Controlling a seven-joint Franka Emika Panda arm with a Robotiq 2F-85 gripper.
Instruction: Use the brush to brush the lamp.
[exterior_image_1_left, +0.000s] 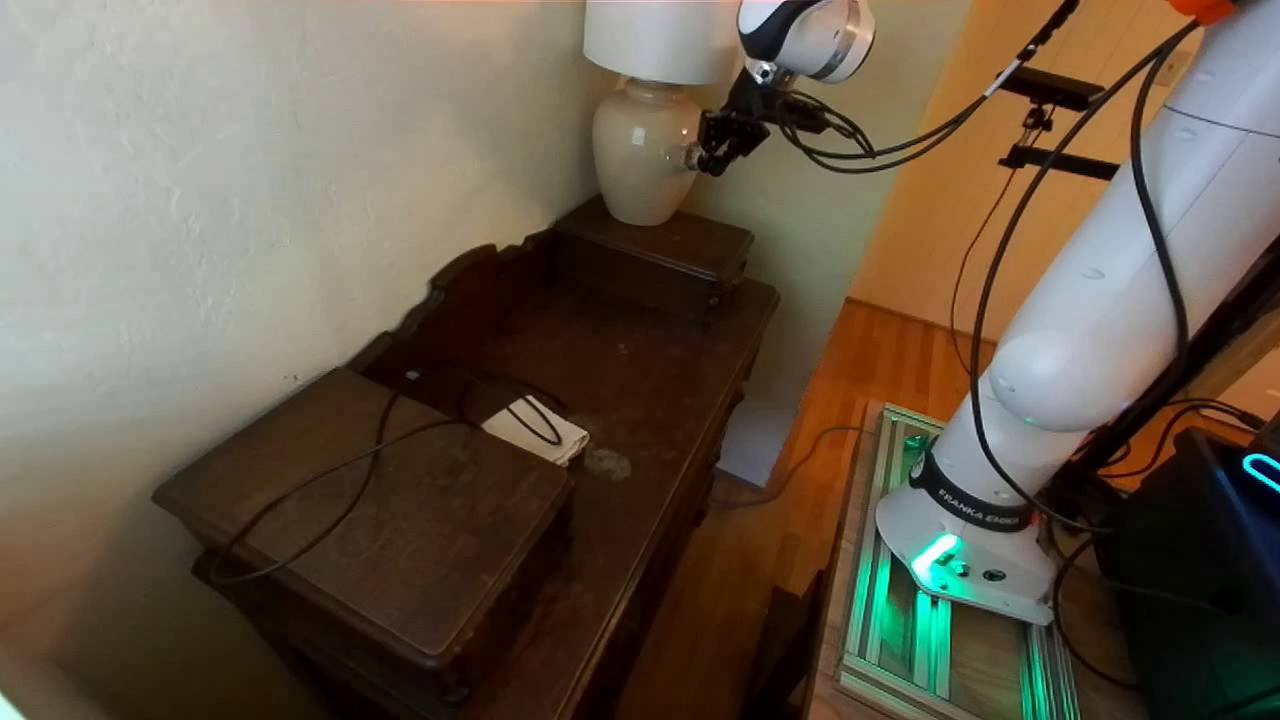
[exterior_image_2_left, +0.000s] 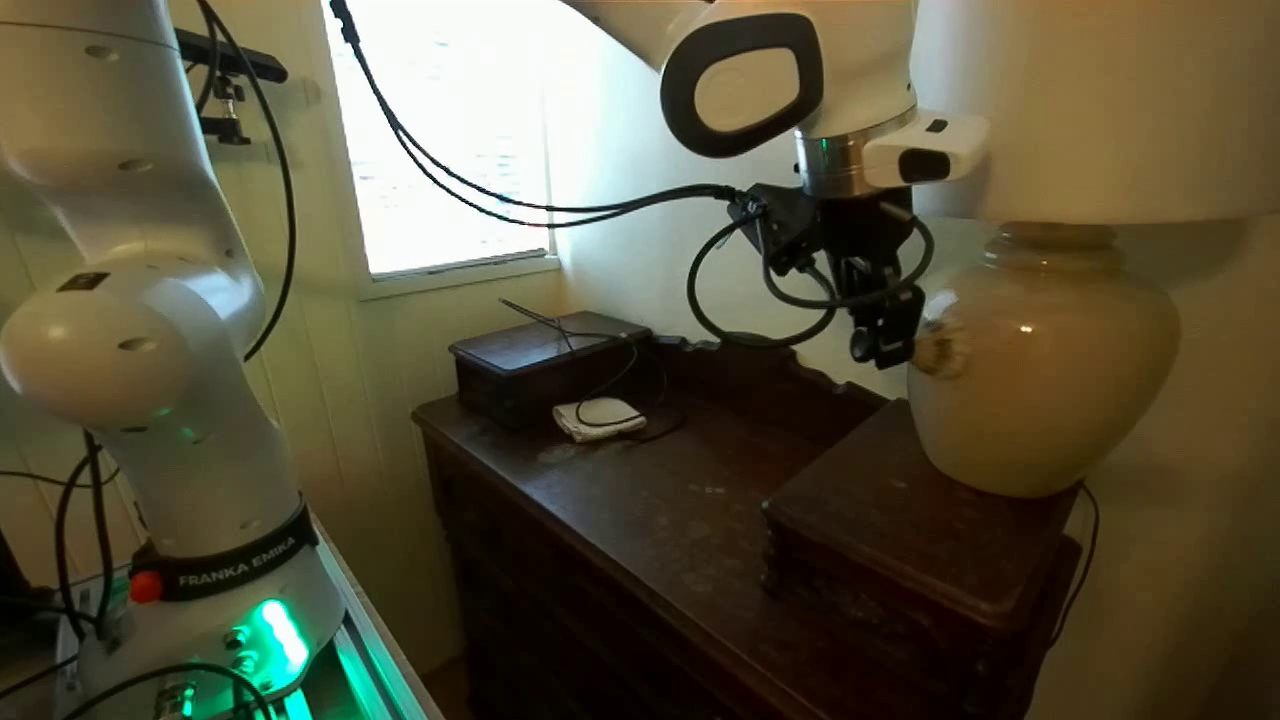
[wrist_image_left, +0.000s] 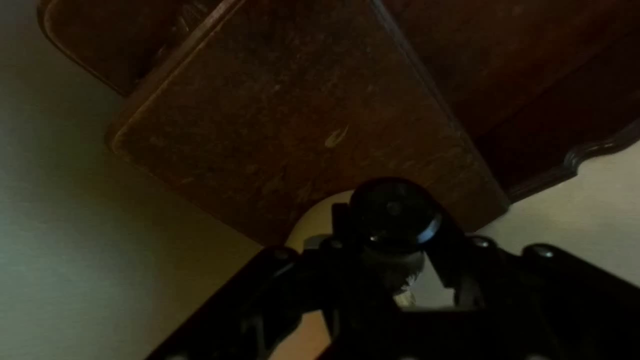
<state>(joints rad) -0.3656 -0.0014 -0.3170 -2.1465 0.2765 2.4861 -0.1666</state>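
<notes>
The lamp has a round cream ceramic base and a white shade; it stands on a raised box of the dark dresser in both exterior views (exterior_image_1_left: 640, 125) (exterior_image_2_left: 1050, 370). Part of its base shows in the dark wrist view (wrist_image_left: 316, 220). My gripper (exterior_image_1_left: 716, 145) (exterior_image_2_left: 890, 335) (wrist_image_left: 392, 225) is shut on the brush, beside the lamp base, below the shade. The brush's pale bristle end (exterior_image_1_left: 692, 156) (exterior_image_2_left: 940, 347) points at the base's side and appears to touch it. In the wrist view, the brush's round black end (wrist_image_left: 395, 212) shows between the fingers, which hide much of the brush.
The lamp stands on a dark raised box (exterior_image_1_left: 690, 240) (exterior_image_2_left: 920, 510) at one end of the dresser (exterior_image_1_left: 640, 370). Another raised box (exterior_image_1_left: 370, 500) with a looped black cable is at the opposite end. A folded white item (exterior_image_1_left: 535, 430) (exterior_image_2_left: 598, 418) lies beside it. A wall (exterior_image_1_left: 300, 150) stands behind.
</notes>
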